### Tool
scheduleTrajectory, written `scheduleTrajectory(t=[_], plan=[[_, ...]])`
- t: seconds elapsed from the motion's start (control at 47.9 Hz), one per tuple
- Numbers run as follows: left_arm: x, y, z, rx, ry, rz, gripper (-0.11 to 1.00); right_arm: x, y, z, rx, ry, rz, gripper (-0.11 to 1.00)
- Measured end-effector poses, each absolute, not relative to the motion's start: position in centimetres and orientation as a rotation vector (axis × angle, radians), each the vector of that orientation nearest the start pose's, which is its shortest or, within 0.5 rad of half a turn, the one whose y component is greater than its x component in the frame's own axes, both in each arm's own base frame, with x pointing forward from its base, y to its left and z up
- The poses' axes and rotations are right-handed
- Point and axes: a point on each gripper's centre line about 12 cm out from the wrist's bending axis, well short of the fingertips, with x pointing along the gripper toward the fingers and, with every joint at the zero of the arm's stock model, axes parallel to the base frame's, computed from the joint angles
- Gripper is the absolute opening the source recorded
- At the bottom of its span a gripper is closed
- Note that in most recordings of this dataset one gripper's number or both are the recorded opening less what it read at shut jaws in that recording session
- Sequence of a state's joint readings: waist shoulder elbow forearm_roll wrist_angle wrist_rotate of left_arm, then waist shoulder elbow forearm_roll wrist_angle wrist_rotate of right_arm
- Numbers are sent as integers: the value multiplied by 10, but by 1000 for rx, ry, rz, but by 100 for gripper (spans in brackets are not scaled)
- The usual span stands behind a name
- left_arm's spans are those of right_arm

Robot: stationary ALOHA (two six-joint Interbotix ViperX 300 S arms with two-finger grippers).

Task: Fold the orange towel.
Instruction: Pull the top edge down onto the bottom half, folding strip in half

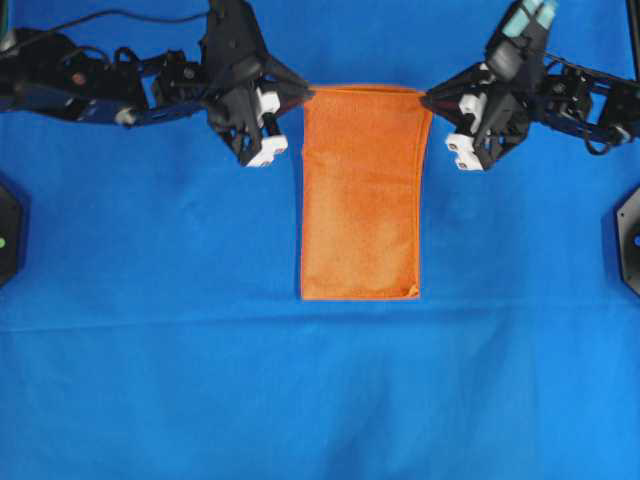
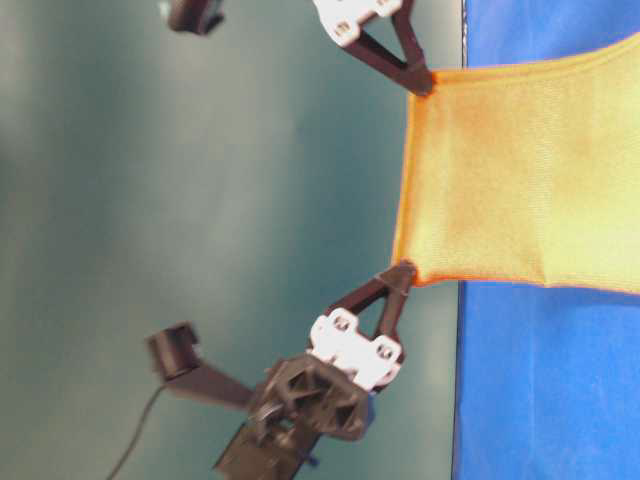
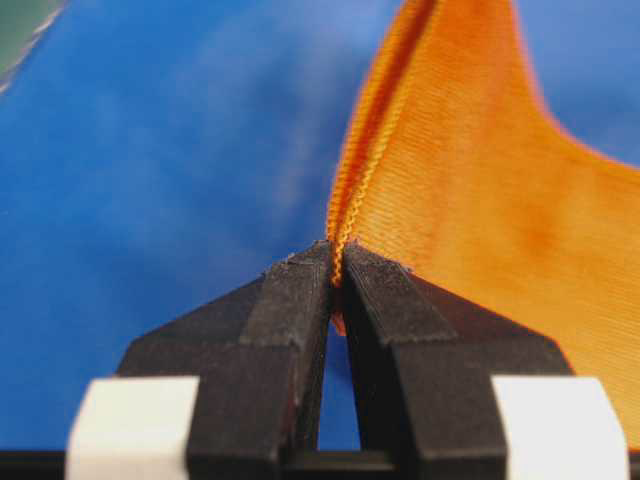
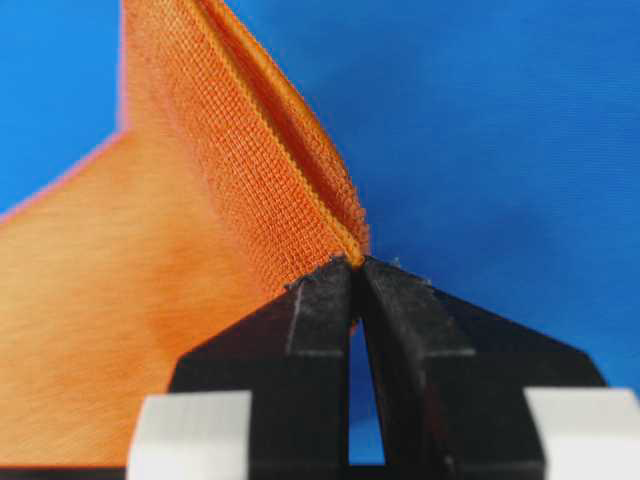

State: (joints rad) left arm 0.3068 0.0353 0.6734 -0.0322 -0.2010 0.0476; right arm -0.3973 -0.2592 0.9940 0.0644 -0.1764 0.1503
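Overhead: both pincers (image 1: pixel 303 93) (image 1: pixel 430 99) pinch orange towel (image 1: pixel 360 200) corners aloft.

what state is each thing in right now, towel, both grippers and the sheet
orange towel: top corners lifted off the sheet, lower end lying flat
left gripper: shut on the towel's top left corner
right gripper: shut on the towel's top right corner
blue sheet: spread flat under the towel

The scene is viewed from straight above by the overhead camera, with the whole towel (image 1: pixel 361 192) and both arms taken in. The table-level view is turned sideways and set nearer, at the towel's lifted edge. Each wrist camera is aimed along its tool, very close; a pinched towel corner is shared with both exterior views.
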Motion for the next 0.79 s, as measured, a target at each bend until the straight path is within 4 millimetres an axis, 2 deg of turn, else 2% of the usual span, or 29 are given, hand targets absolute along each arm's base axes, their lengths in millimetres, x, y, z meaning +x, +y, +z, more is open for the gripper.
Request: scheduleTrajectory(t=[0.188,0.375,0.542,0.626,0.793], plan=[[381,79,170,-51,557,202,2,273,-80,169,340,564,-362,5],[383,30,162,-23,626,77,2,276,-41,163,346,627,-247,5],[384,-7,151,-16,667,-9,2,281,-15,153,364,675,-182,5],[384,-20,140,-30,694,-30,2,283,0,142,379,717,-155,5],[384,-29,113,-61,763,-33,2,291,16,121,403,779,-145,5]])
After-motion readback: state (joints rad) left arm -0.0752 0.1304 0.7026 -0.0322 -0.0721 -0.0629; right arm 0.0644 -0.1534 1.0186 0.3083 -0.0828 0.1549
